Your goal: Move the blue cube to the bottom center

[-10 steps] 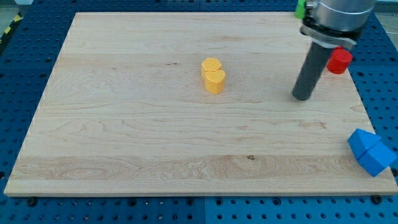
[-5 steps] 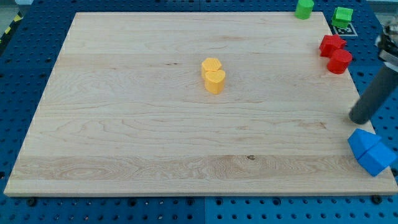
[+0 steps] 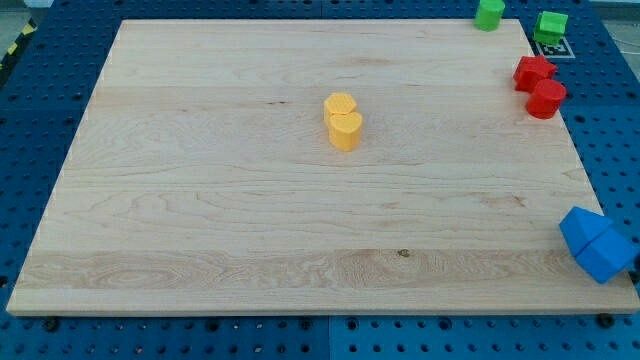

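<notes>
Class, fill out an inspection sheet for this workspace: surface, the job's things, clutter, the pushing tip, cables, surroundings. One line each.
Surface: pale wooden board, flat, lying on a blue pegboard.
Job's things: blue cube at the view's bottom right, overhanging the board's right edge, touching a second blue block.
Clutter: two yellow blocks touching near the centre; two red blocks at the right edge; two green blocks at the top right.
My tip: not in view, so no relation to the blocks.
Cables: nothing seen.
Surroundings: blue pegboard with holes on all sides.
</notes>
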`<state>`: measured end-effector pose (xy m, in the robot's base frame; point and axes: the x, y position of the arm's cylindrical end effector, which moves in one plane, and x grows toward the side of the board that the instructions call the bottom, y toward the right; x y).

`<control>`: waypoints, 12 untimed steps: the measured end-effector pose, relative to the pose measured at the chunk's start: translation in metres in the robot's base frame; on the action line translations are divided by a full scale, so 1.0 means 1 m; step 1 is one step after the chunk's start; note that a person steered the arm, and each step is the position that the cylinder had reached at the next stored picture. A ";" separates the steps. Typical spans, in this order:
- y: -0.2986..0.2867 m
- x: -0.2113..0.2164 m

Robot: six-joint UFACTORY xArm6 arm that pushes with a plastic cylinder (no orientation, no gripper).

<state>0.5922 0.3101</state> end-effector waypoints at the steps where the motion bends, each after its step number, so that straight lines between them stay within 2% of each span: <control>1: -0.022 -0.001; 3: -0.056 -0.001; 5: -0.047 -0.008; 10: -0.126 -0.010; 12: -0.092 -0.013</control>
<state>0.5796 0.2177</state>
